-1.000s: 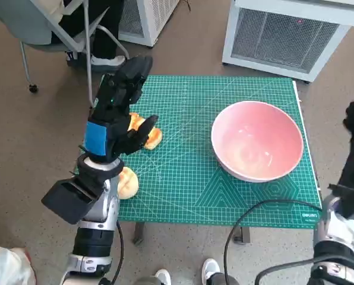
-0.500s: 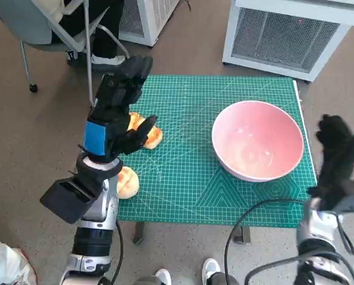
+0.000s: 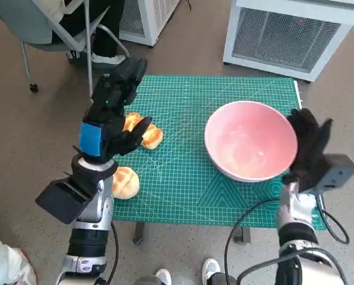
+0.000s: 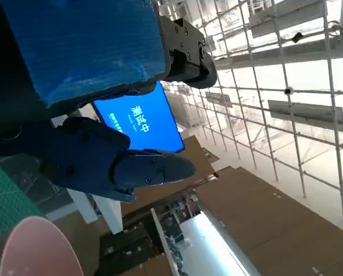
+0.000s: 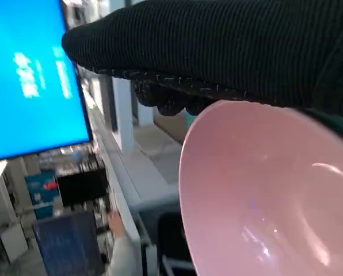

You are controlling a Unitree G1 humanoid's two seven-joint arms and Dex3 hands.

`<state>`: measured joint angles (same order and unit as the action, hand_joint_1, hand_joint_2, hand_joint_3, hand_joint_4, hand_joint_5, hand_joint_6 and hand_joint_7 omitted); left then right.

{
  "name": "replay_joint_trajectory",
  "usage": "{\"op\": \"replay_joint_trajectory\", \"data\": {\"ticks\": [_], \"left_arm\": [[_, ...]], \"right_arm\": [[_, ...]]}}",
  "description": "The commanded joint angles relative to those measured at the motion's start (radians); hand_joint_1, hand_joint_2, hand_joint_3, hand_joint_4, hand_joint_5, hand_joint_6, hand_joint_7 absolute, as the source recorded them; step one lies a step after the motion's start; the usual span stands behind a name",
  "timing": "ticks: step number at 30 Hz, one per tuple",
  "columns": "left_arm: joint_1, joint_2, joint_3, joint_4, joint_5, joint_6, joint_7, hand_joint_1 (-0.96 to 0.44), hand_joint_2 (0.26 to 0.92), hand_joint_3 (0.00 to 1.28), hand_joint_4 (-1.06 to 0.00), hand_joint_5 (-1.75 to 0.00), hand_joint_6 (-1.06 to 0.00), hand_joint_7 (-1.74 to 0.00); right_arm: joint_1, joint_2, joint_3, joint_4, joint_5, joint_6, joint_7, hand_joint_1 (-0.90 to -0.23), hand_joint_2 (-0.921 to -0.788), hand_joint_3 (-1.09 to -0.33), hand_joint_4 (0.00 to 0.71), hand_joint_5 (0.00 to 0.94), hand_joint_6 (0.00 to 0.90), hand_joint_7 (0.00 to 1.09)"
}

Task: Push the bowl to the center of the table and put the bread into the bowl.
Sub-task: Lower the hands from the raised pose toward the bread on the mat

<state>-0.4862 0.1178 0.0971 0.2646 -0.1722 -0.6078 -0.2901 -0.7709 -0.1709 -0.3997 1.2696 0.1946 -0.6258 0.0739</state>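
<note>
Left robot hand: my left robot hand (image 3: 113, 113) hangs above the bench's left side, fingers spread, holding nothing that I can see; blue tape covers its back.
Bread under it: one long glossy golden bread roll lies just beside and partly beneath its fingers; I cannot tell whether they touch.
Second roll: a round bread roll (image 3: 125, 181), scored across the top, sits near the bench's front left edge, close to my left forearm.
Bench: the bench (image 3: 189, 172) wears a green cutting mat with a printed grid, matte and flat.
Bowl: the pink bowl (image 3: 250, 141), smooth, glossy, wide and round, stands on the right half, well apart from the bread.
Right robot hand: my right robot hand (image 3: 307, 147), in a knitted black glove, stands upright with fingers extended against the bowl's right rim, grasping nothing; the right wrist view shows the glove lying along that rim.
Key relation: the bowl lies directly left of my right robot hand, with the bench centre beyond it, so I judge a leftward push is the move in hand.
</note>
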Motion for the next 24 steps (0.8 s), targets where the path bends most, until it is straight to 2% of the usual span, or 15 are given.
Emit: {"op": "replay_joint_trajectory", "data": {"ticks": [1,3,5,16,24], "left_arm": [[0.018,0.014,0.009,-0.024,-0.011,0.006,-0.001,-0.53,0.921,0.36,-0.32,0.0,-0.25,-0.34],[0.033,0.022,0.019,-0.036,-0.015,0.008,0.001,-0.54,0.921,0.35,-0.31,0.0,-0.27,-0.29],[0.043,0.026,0.023,-0.046,-0.015,0.011,0.004,-0.54,0.921,0.35,-0.3,0.0,-0.29,-0.25],[0.07,0.03,0.04,-0.074,-0.013,0.026,0.023,-0.55,0.921,0.34,-0.3,0.0,-0.32,-0.2],[0.081,0.034,0.045,-0.083,-0.002,0.035,0.04,-0.53,0.921,0.34,-0.3,0.0,-0.33,-0.18]], "right_arm": [[-0.004,0.018,0.005,0.023,-0.005,0.034,-0.004,-0.479,-0.921,-0.874,0.212,0.009,0.079,0.47],[-0.034,0.031,0.028,0.031,-0.03,0.053,-0.024,-0.474,-0.921,-0.883,0.21,0.007,0.074,0.46],[-0.052,0.039,0.039,0.035,-0.041,0.063,-0.036,-0.473,-0.921,-0.891,0.209,0.006,0.07,0.46],[-0.128,0.076,0.055,0.048,-0.056,0.127,-0.072,-0.467,-0.921,-0.91,0.207,0.003,0.049,0.44],[-0.163,0.089,0.069,0.054,-0.064,0.179,-0.087,-0.45,-0.921,-0.922,0.209,0.003,0.057,0.44]]}}
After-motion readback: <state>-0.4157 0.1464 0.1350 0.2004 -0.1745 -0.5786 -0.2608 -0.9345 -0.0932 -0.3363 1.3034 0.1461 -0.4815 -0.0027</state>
